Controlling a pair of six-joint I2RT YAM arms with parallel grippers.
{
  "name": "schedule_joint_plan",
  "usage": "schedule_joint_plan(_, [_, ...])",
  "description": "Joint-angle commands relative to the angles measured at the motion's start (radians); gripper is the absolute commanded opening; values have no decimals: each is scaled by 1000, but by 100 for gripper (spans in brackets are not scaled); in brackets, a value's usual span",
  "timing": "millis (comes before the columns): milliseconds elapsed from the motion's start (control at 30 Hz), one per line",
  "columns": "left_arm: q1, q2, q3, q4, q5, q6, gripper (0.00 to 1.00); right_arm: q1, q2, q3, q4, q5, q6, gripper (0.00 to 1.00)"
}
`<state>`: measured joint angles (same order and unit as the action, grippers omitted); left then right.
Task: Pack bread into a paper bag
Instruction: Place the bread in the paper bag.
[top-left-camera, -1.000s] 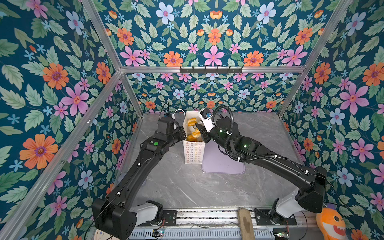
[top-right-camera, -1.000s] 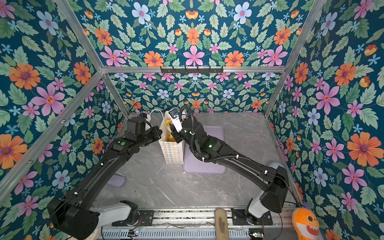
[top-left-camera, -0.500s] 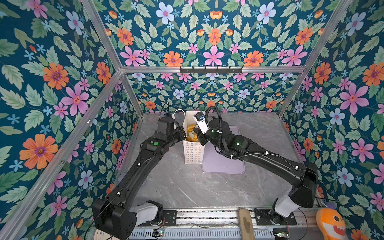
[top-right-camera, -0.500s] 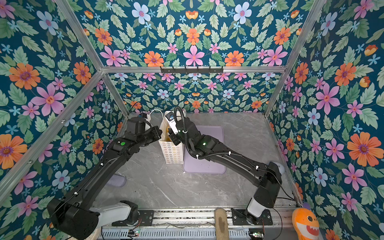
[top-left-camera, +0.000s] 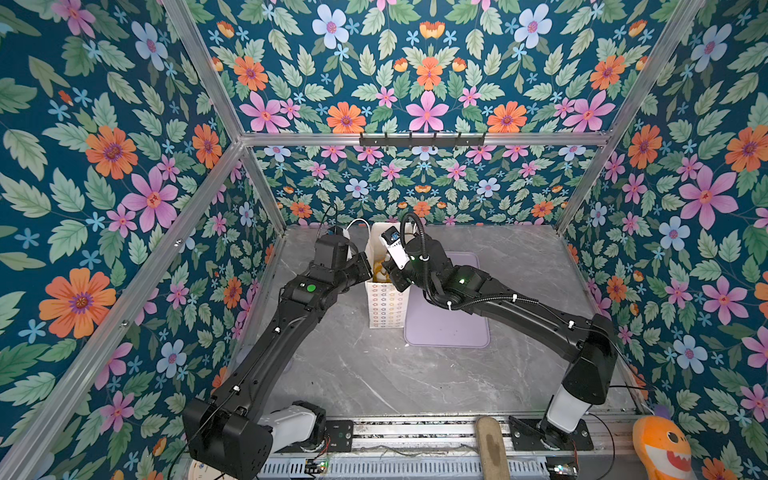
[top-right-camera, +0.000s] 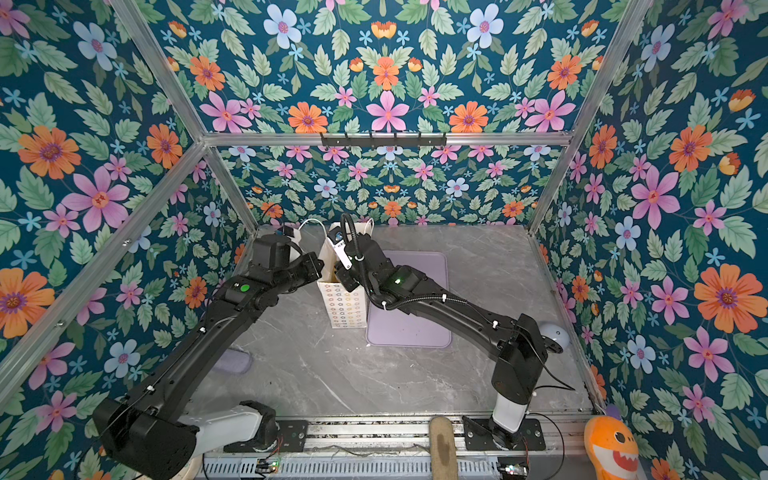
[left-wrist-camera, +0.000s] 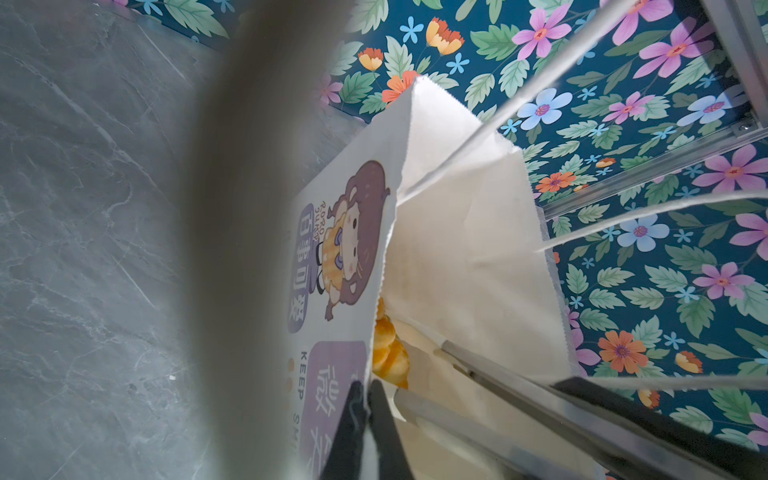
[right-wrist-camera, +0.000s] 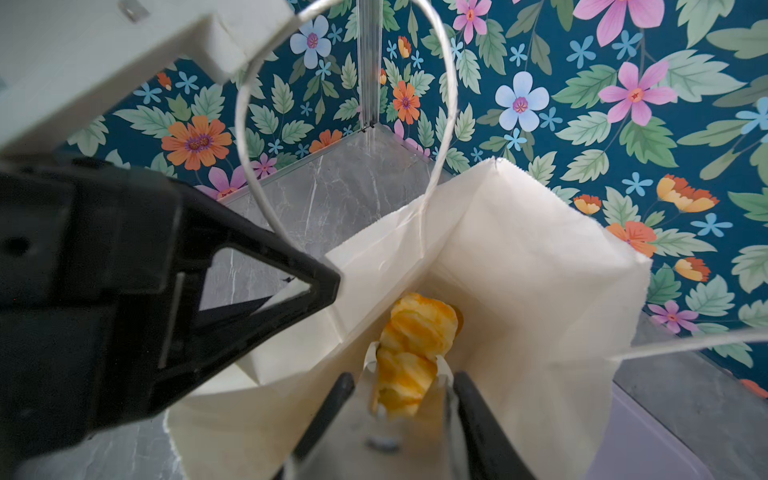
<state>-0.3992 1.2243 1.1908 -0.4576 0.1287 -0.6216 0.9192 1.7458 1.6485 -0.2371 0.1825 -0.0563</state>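
The right pincer (right-wrist-camera: 405, 368) is partly closed on a golden, ridged roll (right-wrist-camera: 411, 353), gripping it by the sides so that its far end hangs free. Pincer and roll are inside the mouth of the paper bag (right-wrist-camera: 519, 270), below the rim, with the cream walls around them. I judge the roll is held this deep so that, once let go, it falls only a little way and does not hit the paper.

The left pincer (left-wrist-camera: 368, 395) is fully closed on the rim of one bag wall, with the thin paper squeezed between its black tips. That grip seems meant to do two things: hold the light bag upright, and pull the wall outward so the opening stays wide enough for the other arm. The white cord handle (right-wrist-camera: 345, 104) loops up past the rim, clear of the opening.

In both top views the bag (top-left-camera: 386, 303) stands upright on the grey marble surface (top-left-camera: 374, 374), between the two arms and just beside the edge of a lilac mat (top-left-camera: 449, 328). Whatever lies under the roll in the bag is hidden.
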Motion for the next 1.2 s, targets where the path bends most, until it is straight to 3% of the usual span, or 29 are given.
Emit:
schedule_joint_plan(0, [0, -8, -3, 16, 5, 8, 5, -2, 11, 26, 1, -11, 7, 38])
schedule_joint_plan(500, [0, -14, -19, 20, -2, 7, 6, -8, 56, 75, -53, -19, 4, 44])
schedule_joint_plan(767, [0, -16, -23, 20, -3, 7, 6, -10, 33, 83, -41, -22, -8, 52])
schedule_joint_plan(1167, [0, -22, -20, 16, -9, 8, 6, -10, -28, 113, -56, -79, -16, 55])
